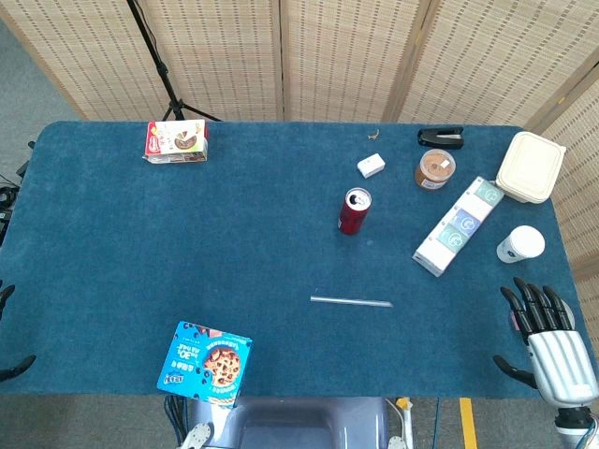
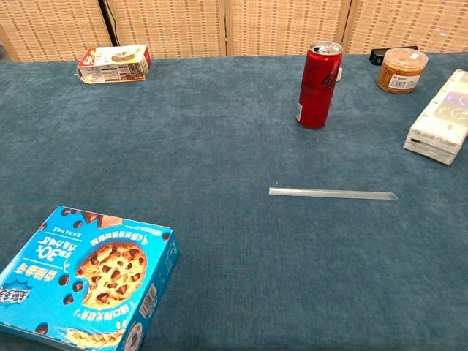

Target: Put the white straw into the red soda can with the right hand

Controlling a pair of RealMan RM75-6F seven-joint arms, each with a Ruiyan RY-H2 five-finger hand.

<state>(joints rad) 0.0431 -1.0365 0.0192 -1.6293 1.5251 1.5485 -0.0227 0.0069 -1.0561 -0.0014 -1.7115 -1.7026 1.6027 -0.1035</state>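
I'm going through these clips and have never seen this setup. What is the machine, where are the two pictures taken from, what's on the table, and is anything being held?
It is a two-armed robot with human-like hands, filming itself. One picture looks down from its head, the other looks forward from its chest.

On the blue table lie a white straw, flat, and beyond it an upright red soda can, its top opened. Around them: two cookie boxes, a jar, a long box, a lidded container, a cup.

Only the right hand shows clearly, at the table's edge, fingers apart, holding nothing. The left hand is barely visible.
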